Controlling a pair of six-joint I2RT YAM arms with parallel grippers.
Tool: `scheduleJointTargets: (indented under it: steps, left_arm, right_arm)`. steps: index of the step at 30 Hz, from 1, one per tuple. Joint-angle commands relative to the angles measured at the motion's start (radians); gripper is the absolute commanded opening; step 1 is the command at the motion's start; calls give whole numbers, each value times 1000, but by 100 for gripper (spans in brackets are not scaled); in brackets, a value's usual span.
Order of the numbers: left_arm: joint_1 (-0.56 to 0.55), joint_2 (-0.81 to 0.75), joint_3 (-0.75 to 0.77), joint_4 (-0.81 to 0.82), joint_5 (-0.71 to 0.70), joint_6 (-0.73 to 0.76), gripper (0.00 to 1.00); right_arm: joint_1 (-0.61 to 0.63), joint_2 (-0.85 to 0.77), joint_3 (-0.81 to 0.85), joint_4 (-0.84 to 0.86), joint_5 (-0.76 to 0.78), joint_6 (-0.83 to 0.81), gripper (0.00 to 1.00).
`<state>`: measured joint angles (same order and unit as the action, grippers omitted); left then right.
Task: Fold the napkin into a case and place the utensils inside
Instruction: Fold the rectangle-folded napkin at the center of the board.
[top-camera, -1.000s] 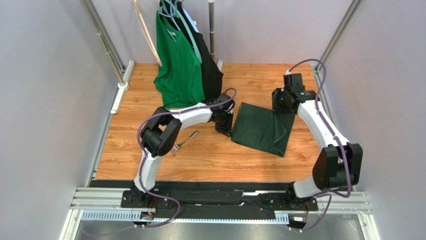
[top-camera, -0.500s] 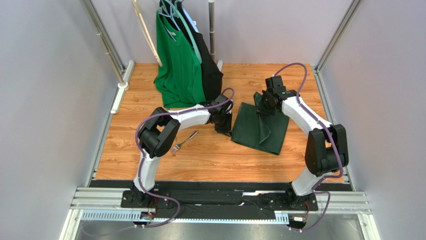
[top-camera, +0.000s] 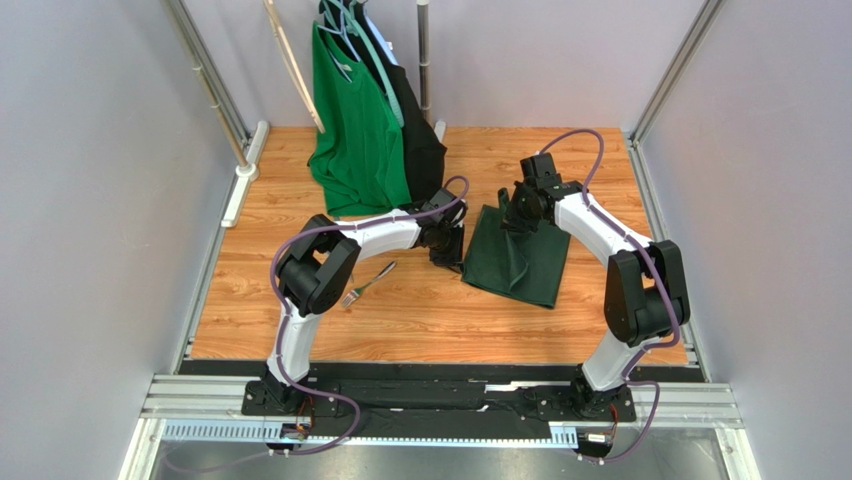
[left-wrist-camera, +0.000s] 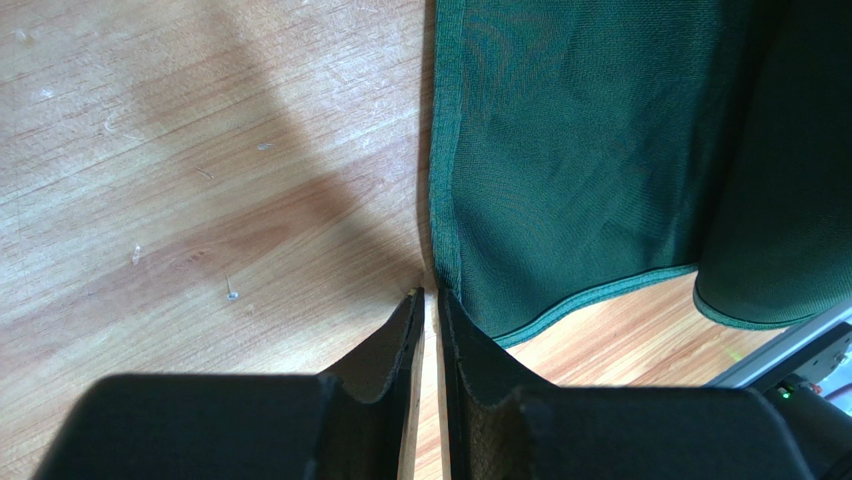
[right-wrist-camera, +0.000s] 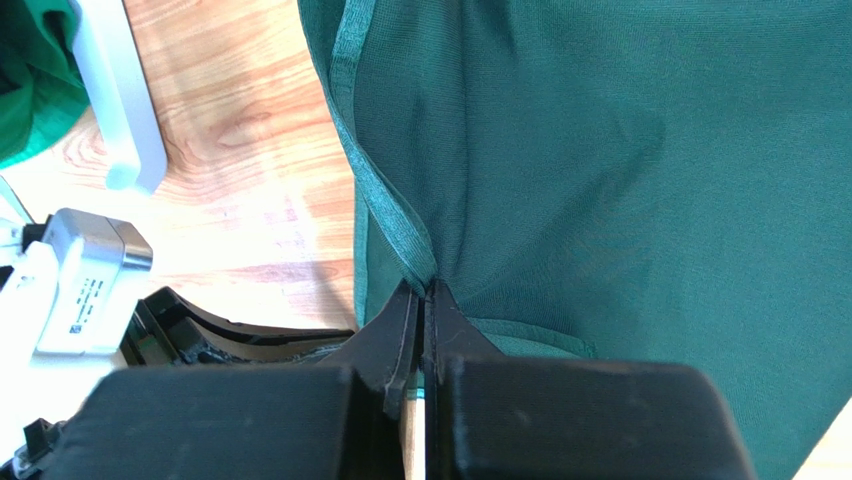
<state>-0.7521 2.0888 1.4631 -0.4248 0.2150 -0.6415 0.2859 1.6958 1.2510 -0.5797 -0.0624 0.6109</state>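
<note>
The dark green napkin (top-camera: 522, 268) lies on the wooden table right of centre, its right part lifted and drawn over to the left. My right gripper (top-camera: 511, 221) is shut on the napkin's hem, which shows pinched between the tips in the right wrist view (right-wrist-camera: 426, 290); the cloth (right-wrist-camera: 620, 150) hangs away from it. My left gripper (top-camera: 449, 257) is at the napkin's left corner. In the left wrist view it (left-wrist-camera: 431, 295) is shut, with a thin slit showing wood, its tips at the hem of the napkin (left-wrist-camera: 580, 150). A silver fork (top-camera: 368, 283) lies left of the left gripper.
A brighter green T-shirt (top-camera: 355, 130) and a black garment (top-camera: 424, 145) hang at the back centre, reaching the table. A white rail base (top-camera: 240, 180) runs along the back left. Grey walls close in both sides.
My right gripper has moved left across the napkin, pulling its right edge up and over toward the middle. The left arm and the fork have not moved.
</note>
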Motion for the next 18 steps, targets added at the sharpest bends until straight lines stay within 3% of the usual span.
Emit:
scheduleJointTargets:
  steps: [1,18]
  left_arm:
    - [2,-23,-21,-3,-35,3,18]
    - [2,-36,-29,-15,-43,3,19]
  right_arm:
    - [9,30,13,60,-25,32,0]
    - [22,153,33,118,-83,87,0]
